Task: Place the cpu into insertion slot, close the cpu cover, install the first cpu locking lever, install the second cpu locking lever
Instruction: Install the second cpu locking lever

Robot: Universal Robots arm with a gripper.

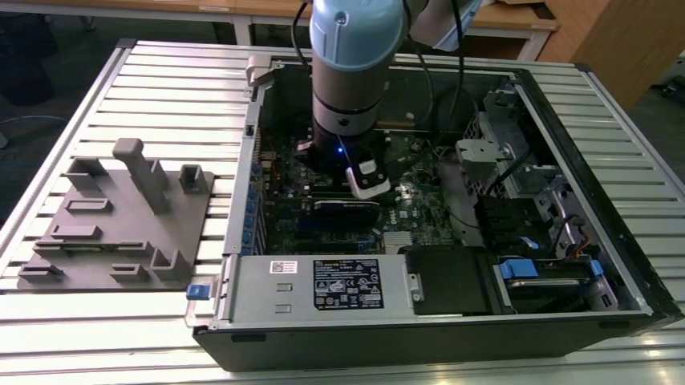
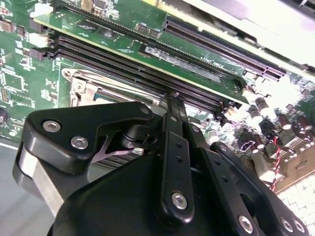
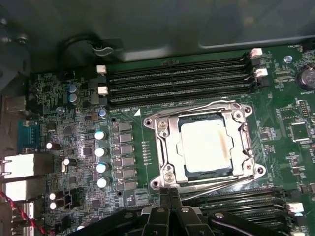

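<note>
— Where's the arm?
— Reaching straight down into the open case, claw pinched shut (nothing in it) at the socket's edge.
— And the cpu?
— Seated in the insertion slot, cpu cover closed over it.

Dull silver-grey metal top on cpu, faintly stained at edges. Bright, reflective stamped metal on cpu cover. Glossy green laminate on circuit board. Matt black plastic gripper links with shiny steel screws. Ribbed, satin aluminium table.
</note>
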